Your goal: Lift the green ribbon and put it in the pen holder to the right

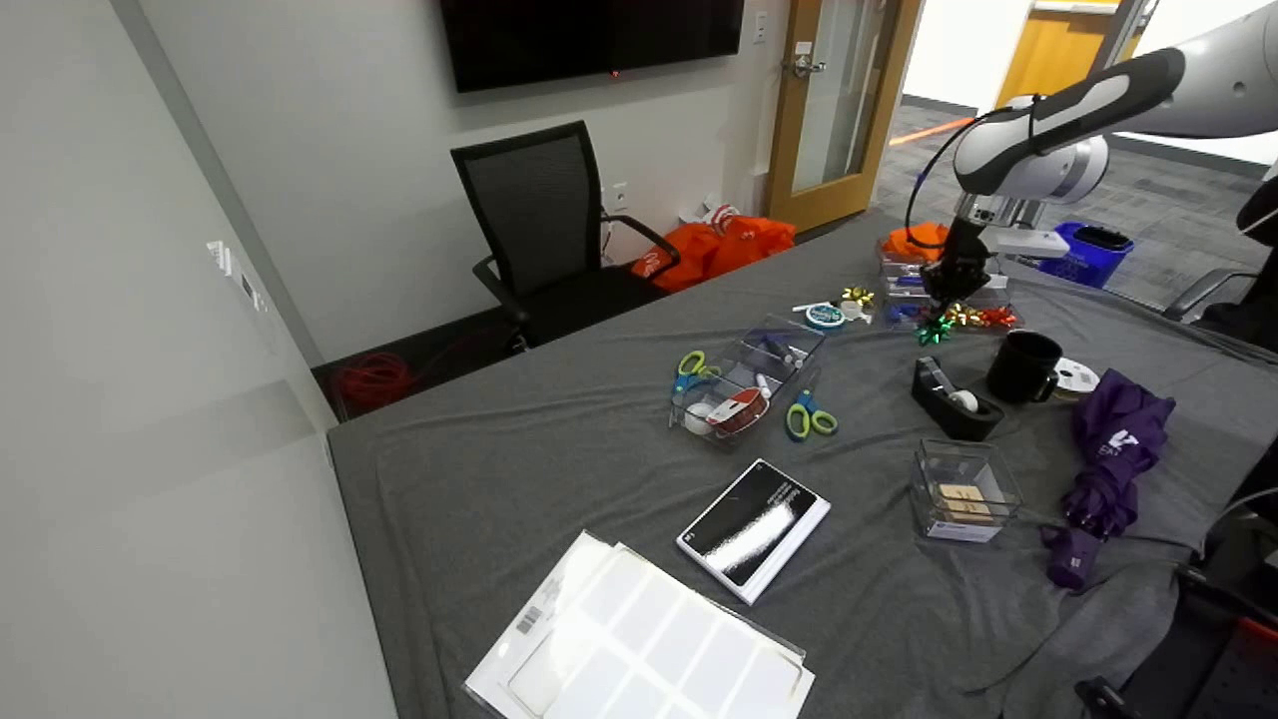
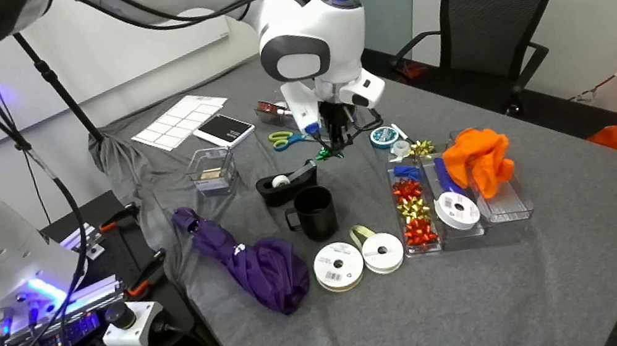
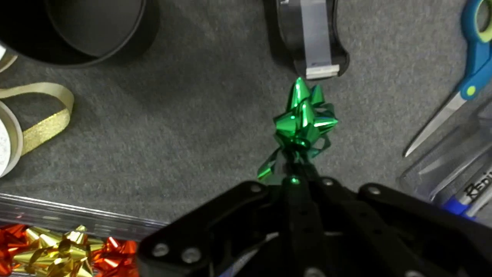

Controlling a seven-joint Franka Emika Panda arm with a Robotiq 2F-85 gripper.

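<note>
Well, we saw the gripper (image 3: 295, 168) pinching the green ribbon (image 3: 303, 121), with the jaws squeezed together on its shiny loops. We saw that the ribbon was held above the gray table (image 2: 493, 305). In the wrist view, the mug (image 3: 88, 42) stood upright at ten o'clock from the ribbon, well apart from it. At eight o'clock, the bow tray (image 3: 92, 219) had gold and red bows (image 3: 50, 259) inside.

In an exterior view, we found a clear box (image 1: 960, 459) at seven o'clock from the mug, with tan pieces (image 1: 963, 501) in it. At nine o'clock, a long clear tray (image 1: 737, 371) held pens (image 1: 777, 350), a red spool (image 1: 739, 410) and a white roll (image 1: 698, 417). In an exterior view, an orange cloth (image 2: 479, 160) and a white spool (image 2: 468, 210) lay on other trays (image 2: 505, 207) at three o'clock from the mug, past the bows. There, at eleven o'clock, a black tape holder (image 2: 293, 190) with tape (image 2: 280, 181) in it sat just beside the mug.
</note>
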